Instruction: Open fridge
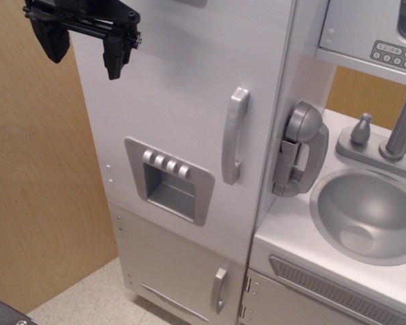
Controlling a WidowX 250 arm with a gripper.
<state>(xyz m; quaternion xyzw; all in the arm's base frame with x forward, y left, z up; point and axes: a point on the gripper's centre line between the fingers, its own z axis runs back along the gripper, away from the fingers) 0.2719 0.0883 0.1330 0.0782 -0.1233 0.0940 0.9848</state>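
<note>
Plywood wall (34,189) behind everything and a speckled pale floor (88,298) down at the bottom, so that's your backdrop. The landmark here is the fridge (183,74) — the tall white toy-kitchen cabinet filling the middle of the view, seen a bit tilted. Its big door is shut flat against the cabinet, no gap showing along the edge.

On that door you've got the silver bar handle (234,135) near the right edge, standing upright, and to the left of it and a little lower the grey recessed dispenser panel (170,180) with four small buttons (166,163) in a row across its top. Below the big door sits a shorter white door (176,264) with its own small silver handle (220,289), also closed.

Your gripper (86,49) is up at the fridge's top left corner, black, hanging in front of the door's upper edge and the plywood. It's well apart from the bar handle — up and off to the left of it. The jaws are spread apart with nothing between them, touching nothing as far as you can see.

On the fridge's right side there's a grey toy phone (302,149) mounted on the side panel, and past that the sink basin (372,213) with a grey faucet (402,128) and a vented panel (338,288) under it. Above the sink, a keypad panel (396,55) peeks in at the top right.
</note>
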